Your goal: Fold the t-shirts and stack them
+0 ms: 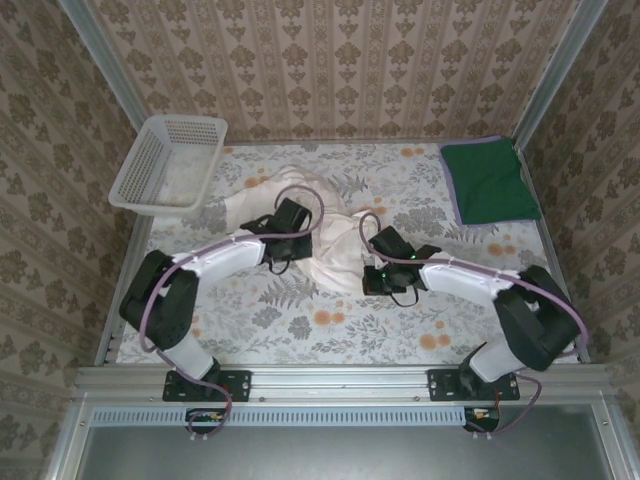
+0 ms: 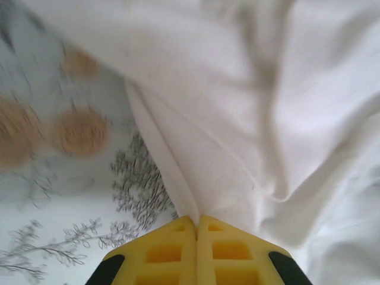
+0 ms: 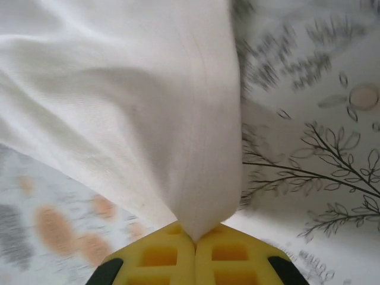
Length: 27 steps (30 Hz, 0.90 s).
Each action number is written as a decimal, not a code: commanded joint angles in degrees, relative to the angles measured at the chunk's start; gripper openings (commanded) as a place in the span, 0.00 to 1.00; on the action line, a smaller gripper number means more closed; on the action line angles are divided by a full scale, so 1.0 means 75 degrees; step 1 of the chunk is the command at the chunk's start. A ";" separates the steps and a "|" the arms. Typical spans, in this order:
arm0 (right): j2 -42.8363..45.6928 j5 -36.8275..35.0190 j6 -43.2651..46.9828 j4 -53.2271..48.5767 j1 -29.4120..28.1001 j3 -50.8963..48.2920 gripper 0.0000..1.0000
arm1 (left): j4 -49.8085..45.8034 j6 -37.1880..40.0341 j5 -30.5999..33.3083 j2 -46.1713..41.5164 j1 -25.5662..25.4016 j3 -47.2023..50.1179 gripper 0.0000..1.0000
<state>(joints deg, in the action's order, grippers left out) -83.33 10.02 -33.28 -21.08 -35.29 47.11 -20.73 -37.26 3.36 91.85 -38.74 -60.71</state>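
Near edge of the worktop (image 1: 300, 325): both arm bases are bolted here, left and right, each arm reaching inward over the floral covering towards the middle.

Left pincer (image 2: 197, 221): closed. Its yellow fingers (image 2: 163, 252) meet with a fold of the cream-white t-shirt (image 2: 249, 119) pinched between the tips. The cloth runs up and away from the tips in a taut ridge. Floral covering shows to the left of it.

Right pincer (image 3: 195, 236): closed. A gathered edge of the same cream-white t-shirt is clamped between its tips. The fabric fans out from the tips, upward and to the left. Printed covering is visible to the right and lower left.

Middle of the worktop: the cream-white t-shirt lies crumpled and bunched between the two pincers, not flat and not folded. From above, the left pincer is at its left side and the right pincer at its right side. The black print cannot be made out.

Far right corner: the dark green t-shirt (image 1: 488, 180) lies flat as a folded rectangle with purplish edging, well apart from the cream one.

Far left corner: a white plastic mesh basket (image 1: 165, 165) sits tilted at the worktop's edge.
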 commanded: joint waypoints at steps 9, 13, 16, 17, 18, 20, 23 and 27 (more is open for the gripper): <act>0.3308 -0.0821 0.1055 -0.0646 -0.0024 0.3403 0.00 | -0.0316 0.2958 0.1923 -0.3195 -0.1351 -0.3281 0.01; 0.3610 -0.0943 0.1250 -0.0753 -0.0018 0.3495 0.00 | -0.0596 0.2969 0.1642 -0.3131 -0.1432 -0.3620 0.18; 0.3611 -0.1589 0.1348 -0.1103 0.0005 0.3465 0.00 | -0.0904 0.2915 0.1615 -0.2721 -0.1432 -0.3675 0.37; 0.3605 -0.1967 0.1361 -0.1245 0.0039 0.3467 0.00 | -0.1096 0.2846 0.1842 -0.2579 -0.1412 -0.3709 0.49; 0.3599 -0.2260 0.1377 -0.1503 0.0116 0.3459 0.00 | -0.1262 0.2784 0.2172 -0.2465 -0.1400 -0.3670 0.62; 0.3582 -0.2509 0.1393 -0.1688 0.0387 0.3350 0.00 | -0.1516 0.2557 0.2619 -0.2392 -0.1197 -0.3386 0.71; 0.3495 -0.2339 0.1259 -0.1899 0.1124 0.3108 0.00 | -0.1911 0.1767 0.2224 -0.2488 -0.0552 -0.2515 0.74; 0.3470 -0.1905 0.1074 -0.1924 0.2027 0.2710 0.00 | -0.1942 0.0999 0.1236 -0.2899 -0.0045 -0.0615 0.72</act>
<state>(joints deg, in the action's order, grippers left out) -57.41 -4.12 -24.34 -33.89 -22.85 68.82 -31.22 -23.83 16.91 73.43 -40.49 -71.68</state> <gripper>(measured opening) 0.062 0.723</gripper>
